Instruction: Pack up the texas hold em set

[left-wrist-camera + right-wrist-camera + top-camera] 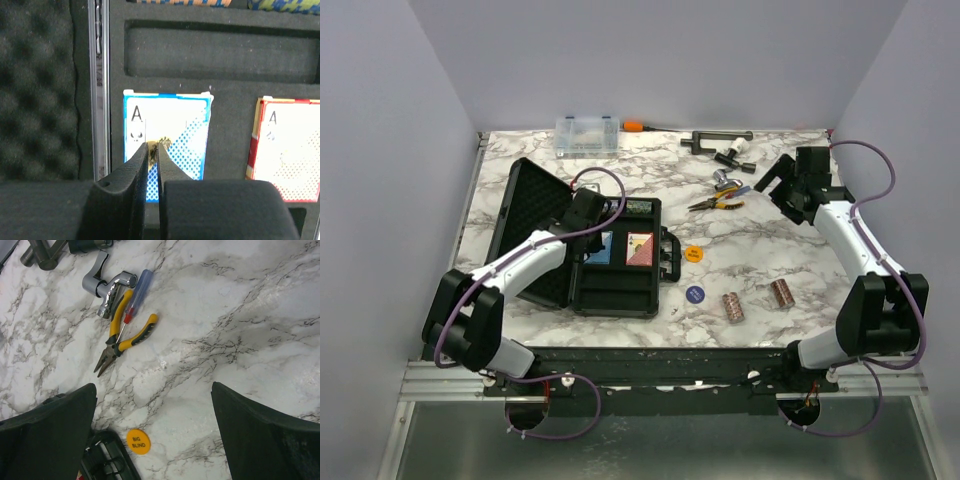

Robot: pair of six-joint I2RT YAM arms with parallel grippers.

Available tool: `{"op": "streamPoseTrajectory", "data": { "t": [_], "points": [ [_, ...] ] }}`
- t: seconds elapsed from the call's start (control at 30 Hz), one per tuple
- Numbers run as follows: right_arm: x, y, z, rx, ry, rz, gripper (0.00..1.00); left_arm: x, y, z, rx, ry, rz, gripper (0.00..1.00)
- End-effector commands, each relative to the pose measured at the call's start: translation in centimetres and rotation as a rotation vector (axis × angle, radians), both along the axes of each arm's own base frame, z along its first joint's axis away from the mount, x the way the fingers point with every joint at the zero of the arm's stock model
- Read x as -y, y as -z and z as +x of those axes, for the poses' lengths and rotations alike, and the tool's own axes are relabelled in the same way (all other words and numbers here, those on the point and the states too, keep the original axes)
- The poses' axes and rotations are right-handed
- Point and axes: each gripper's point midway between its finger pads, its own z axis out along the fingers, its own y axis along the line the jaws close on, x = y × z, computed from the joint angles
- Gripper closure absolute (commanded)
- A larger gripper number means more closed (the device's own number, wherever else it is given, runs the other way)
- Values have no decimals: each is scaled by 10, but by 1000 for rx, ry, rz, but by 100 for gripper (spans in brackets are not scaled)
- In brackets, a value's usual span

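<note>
The black foam-lined case (610, 290) lies open at the left centre, lid (535, 225) tipped back to the left. A blue deck (603, 247) and a red deck (639, 249) sit side by side in its pockets. My left gripper (588, 215) hovers over the blue deck (190, 125), jaws shut to a thin slit and empty (154, 146); the red deck (290, 150) lies to its right. An orange disc (693, 253), a blue disc (694, 294) and two brownish chip rolls (733, 306) (781, 293) lie on the table right of the case. My right gripper (785, 185) is open and empty above the table (153, 387); the orange disc (138, 441) lies to its front left.
Yellow-handled pliers (715, 203) (122, 340), a small screwdriver (137, 292) and metal tools (717, 140) lie at the back right. A clear organiser box (587, 135) stands at the back edge. The case handle (107, 462) is next to the orange disc. Chip rolls (180, 2) fill the case's far slot.
</note>
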Motion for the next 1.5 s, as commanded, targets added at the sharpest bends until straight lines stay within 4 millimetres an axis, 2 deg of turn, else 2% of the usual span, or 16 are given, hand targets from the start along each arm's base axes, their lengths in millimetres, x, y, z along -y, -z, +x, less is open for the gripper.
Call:
{"op": "streamPoseTrajectory", "data": {
  "t": [0.0, 0.17, 0.47, 0.57, 0.67, 0.83, 1.1, 1.3, 1.47],
  "points": [
    [-2, 13, 0, -23, -23, 5, 0, -4, -4, -26, -30, 12, -44, 89],
    [-3, 16, 1, -33, -25, 8, 0, -9, -1, -38, -44, -5, -57, 89],
    [-3, 17, 1, -35, -27, 8, 0, -11, 34, -52, -149, -42, -43, 89],
    [-2, 17, 0, -36, -25, 6, 0, -9, 35, -53, -153, -29, -49, 89],
    [-3, 17, 0, -36, -26, 6, 0, -6, 27, -53, -129, -10, -55, 89],
    [-3, 17, 0, -37, -27, 7, 0, -1, 4, -46, -59, 19, -73, 82],
    [-3, 16, -1, -39, -28, 7, 0, 11, -21, -17, -5, 35, -67, 78],
    [-3, 15, -1, -37, -26, 6, 0, 15, -5, 0, -51, 26, -18, 78],
    [-3, 15, -1, -39, -26, 7, 0, 14, 18, -2, -116, -2, -7, 76]
  ]
}}
